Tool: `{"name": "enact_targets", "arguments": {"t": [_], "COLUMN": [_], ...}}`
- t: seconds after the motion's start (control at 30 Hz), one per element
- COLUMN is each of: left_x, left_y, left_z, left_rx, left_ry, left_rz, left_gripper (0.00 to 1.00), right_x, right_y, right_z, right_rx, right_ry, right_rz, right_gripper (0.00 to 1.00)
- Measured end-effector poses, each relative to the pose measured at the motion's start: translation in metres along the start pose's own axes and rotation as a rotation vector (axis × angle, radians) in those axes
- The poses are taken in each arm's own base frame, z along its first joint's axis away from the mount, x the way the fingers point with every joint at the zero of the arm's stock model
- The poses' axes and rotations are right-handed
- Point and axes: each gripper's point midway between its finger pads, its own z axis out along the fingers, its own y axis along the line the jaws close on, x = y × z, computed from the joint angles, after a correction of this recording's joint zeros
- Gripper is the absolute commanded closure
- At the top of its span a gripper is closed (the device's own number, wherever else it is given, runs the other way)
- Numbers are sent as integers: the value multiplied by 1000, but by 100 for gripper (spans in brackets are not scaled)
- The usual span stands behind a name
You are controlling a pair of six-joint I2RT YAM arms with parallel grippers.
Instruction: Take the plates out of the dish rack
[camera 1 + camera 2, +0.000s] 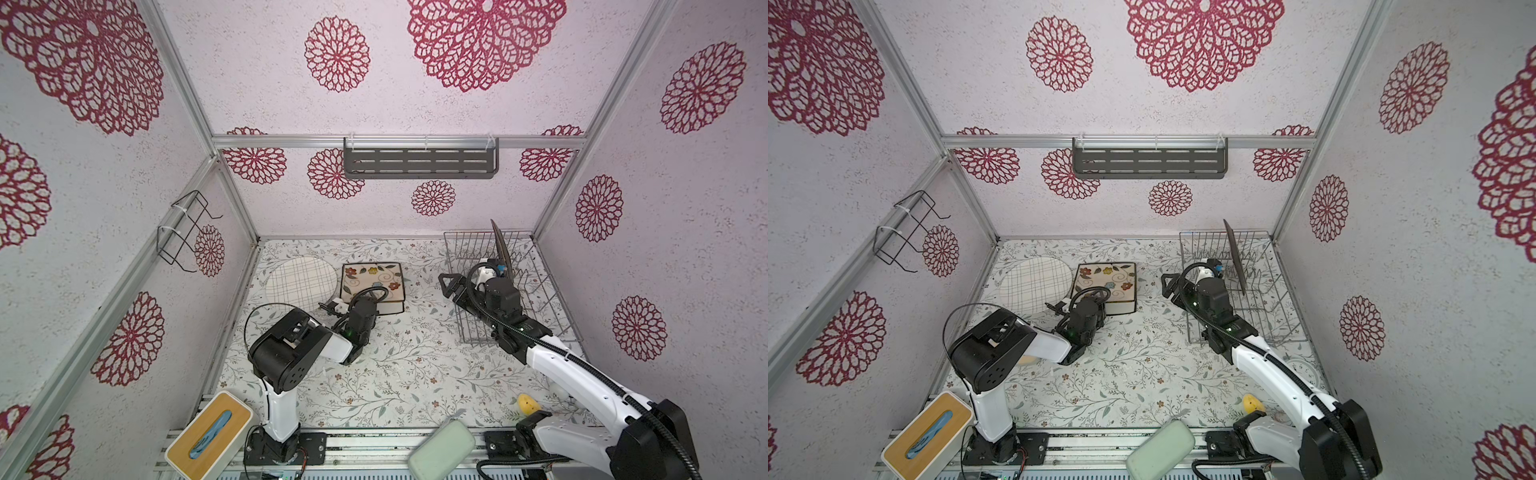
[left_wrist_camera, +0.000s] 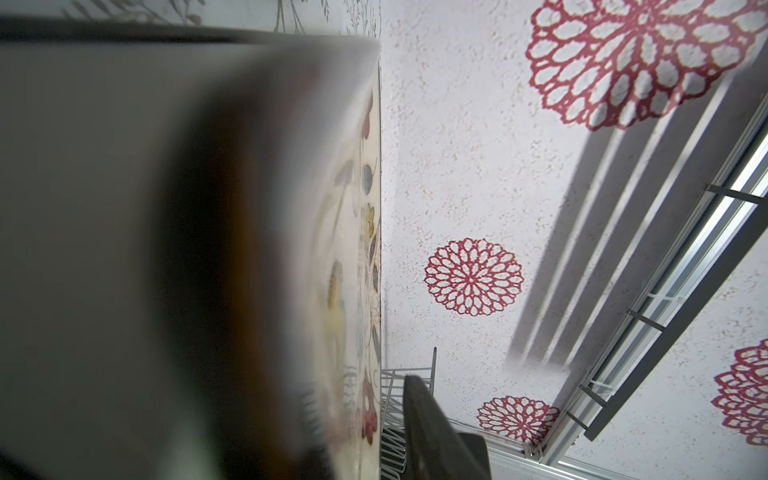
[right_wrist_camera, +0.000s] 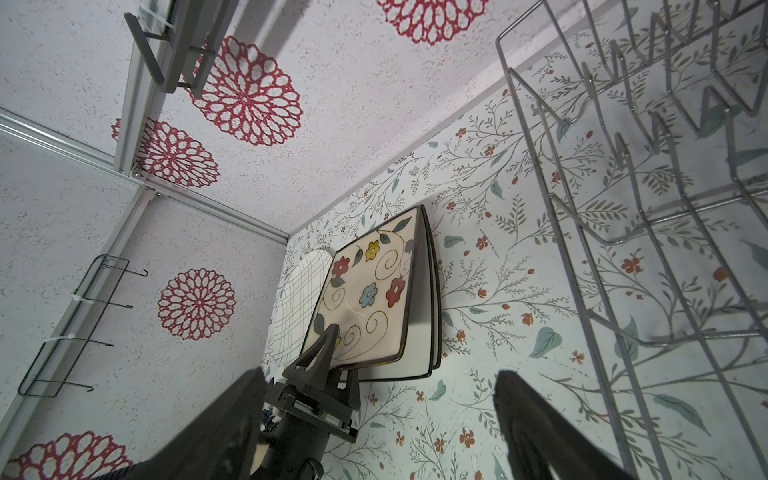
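Left claw (image 3: 337, 357) straddles floral plate (image 3: 365, 286) edge, grip unclear; plates beneath (image 3: 417, 345) mostly hidden; right claw (image 3: 380, 374) wide, empty.

Upright plate (image 1: 500, 245) in the dish rack (image 1: 465, 245); left of it, plate stack (image 1: 370, 278) beside lone plate (image 1: 299, 280).

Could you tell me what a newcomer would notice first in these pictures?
The dark brown plate stands on edge in the dish rack, back right. The cream floral plate tops a stack mid-table, beside the round grid plate, with the left gripper at its near edge.
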Motion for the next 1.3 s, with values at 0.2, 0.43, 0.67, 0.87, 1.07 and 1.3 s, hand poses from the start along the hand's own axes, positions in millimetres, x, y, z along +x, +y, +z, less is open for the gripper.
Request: {"name": "enact_targets", "arguments": {"t": [0.2, 0.43, 0.67, 0.87, 1.07, 1.3], "left_x": [0, -2, -3, -3, -2, 1], "left_y": [-2, -1, 7, 0, 2, 3], "left_z": [-1, -3, -6, -10, -10, -8], "left_rx": [0, -21, -72, -85, -111, -147], "left_ry": [0, -11, -25, -32, -34, -31], "left_rz": [-1, -4, 19, 21, 27, 43], "left_gripper": [47, 34, 18, 12, 7, 4], "right_x": [0, -2, -5, -7, -10, -12], "right_y": [0, 2, 6, 7, 10, 12], "right_z": [0, -3, -7, -10, -16, -20], "right_rx": [0, -7, -19, -22, -29, -34], "right_ry": [0, -6, -18, -22, -34, -42], "right_rz": [0, 0, 0, 0, 0, 0], "right_gripper": [11, 11, 11, 11, 11, 11]}}
